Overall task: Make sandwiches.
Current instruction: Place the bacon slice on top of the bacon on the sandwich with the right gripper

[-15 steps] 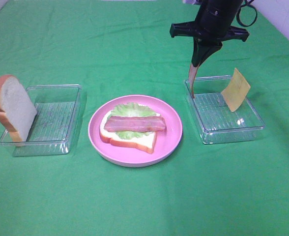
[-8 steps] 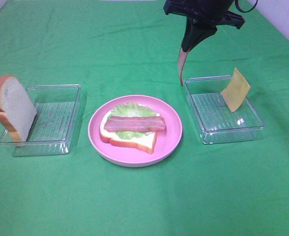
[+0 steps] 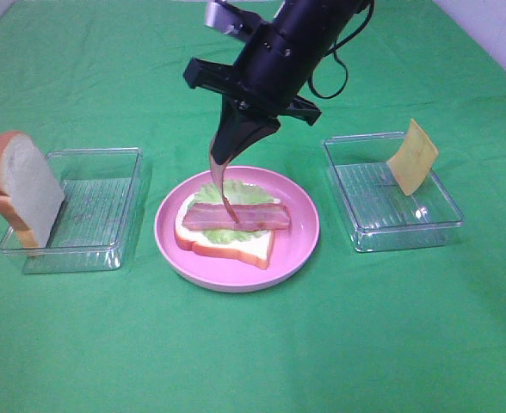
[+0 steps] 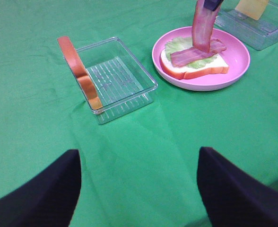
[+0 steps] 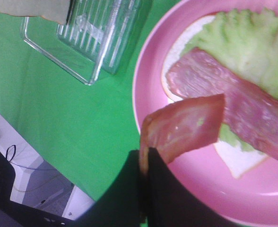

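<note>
Wrinkled green tablecloth point(image 3: 253, 361), white tiles point(image 3: 504, 26) beyond far-R corner

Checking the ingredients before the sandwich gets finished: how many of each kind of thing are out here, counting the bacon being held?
Bread slices: 2
Lettuce leaves: 1
Bacon strips: 2, one in the right gripper
Cheese slices: 1
Clear containers: 2
Pink plates: 1
Total: 9
</note>
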`<state>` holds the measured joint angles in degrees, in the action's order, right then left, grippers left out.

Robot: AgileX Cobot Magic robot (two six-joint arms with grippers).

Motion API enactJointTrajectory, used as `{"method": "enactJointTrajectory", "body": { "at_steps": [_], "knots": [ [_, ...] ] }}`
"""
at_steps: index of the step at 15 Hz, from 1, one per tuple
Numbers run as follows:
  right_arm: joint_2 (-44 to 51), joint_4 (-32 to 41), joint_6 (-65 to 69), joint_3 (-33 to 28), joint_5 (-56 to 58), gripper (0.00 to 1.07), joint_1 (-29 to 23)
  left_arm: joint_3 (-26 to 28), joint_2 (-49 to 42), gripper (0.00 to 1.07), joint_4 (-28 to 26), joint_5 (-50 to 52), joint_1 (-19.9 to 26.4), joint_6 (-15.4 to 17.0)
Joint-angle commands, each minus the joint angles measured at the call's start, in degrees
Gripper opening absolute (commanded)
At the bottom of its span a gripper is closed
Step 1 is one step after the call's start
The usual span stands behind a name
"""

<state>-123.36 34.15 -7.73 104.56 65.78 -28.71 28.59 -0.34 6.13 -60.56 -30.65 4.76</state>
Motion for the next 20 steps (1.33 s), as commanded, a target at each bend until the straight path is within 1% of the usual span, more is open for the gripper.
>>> {"method": "enactJointTrajectory", "body": {
  "at_steps": [1, 2, 3, 6, 8, 9, 13, 14, 15, 17, 18, 19, 20],
  "knots": [
    [-1.1, 1.3, -0.8, -0.5, -4.3, 0.00, -2.1, -0.1, -1.1, 0.67, 0.3, 0.7, -0.3, -0.2],
    [-2.3, 3.2, -0.8, -0.5, -5.3, 0.00, -2.1, -0.1, -1.1, 0.67, 0.3, 0.7, -0.3, -0.2],
    [-3.0, 3.3, -0.8, -0.5, -6.1, 0.00, -1.9, -0.1, -1.1, 0.67, 0.3, 0.7, -0.3, -0.3],
    [-3.6, -3.2, 2.5, -0.5, -7.4, 0.00, -1.8, -0.1, -1.1, 0.67, 0.3, 0.7, -0.3, -0.3],
    [-3.6, -9.7, 6.3, -0.5, -6.9, 0.00, -1.8, -0.1, -1.1, 0.67, 0.3, 0.7, -0.3, -0.3],
    [-3.6, -11.9, 8.2, -0.5, -6.6, 0.00, -1.8, -0.1, -1.1, 0.67, 0.3, 0.7, -0.3, -0.3],
    [-3.6, -15.6, 10.1, -0.5, -5.2, 0.00, -1.8, -0.1, -1.1, 0.67, 0.3, 0.7, -0.3, -0.3],
    [-3.6, -16.9, 11.3, -0.5, -5.0, 0.02, -1.8, -0.1, -1.1, 0.67, 0.3, 0.7, -0.3, -0.3],
    [-3.6, -18.7, 12.9, -0.5, -5.1, 0.22, -1.8, -0.1, -1.1, 0.67, 0.3, 0.7, -0.3, -0.3],
    [-3.6, -18.7, 12.8, -0.5, -5.1, 0.47, -1.8, -0.1, -1.1, 0.67, 0.3, 0.7, -0.3, -0.3],
    [-3.6, -18.9, 12.8, -0.5, -5.1, 0.57, -1.8, -0.1, -1.1, 0.67, 0.3, 0.7, -0.3, -0.3],
    [-3.6, -19.3, 12.8, -0.4, -5.1, 0.66, -1.8, -0.1, -1.1, 0.67, 0.3, 0.7, -0.3, -0.3],
    [-3.6, -20.0, 12.8, -0.3, -5.0, 0.69, -1.8, -0.1, -1.1, 0.67, 0.3, 0.7, -0.3, -0.3]
  ]
}}
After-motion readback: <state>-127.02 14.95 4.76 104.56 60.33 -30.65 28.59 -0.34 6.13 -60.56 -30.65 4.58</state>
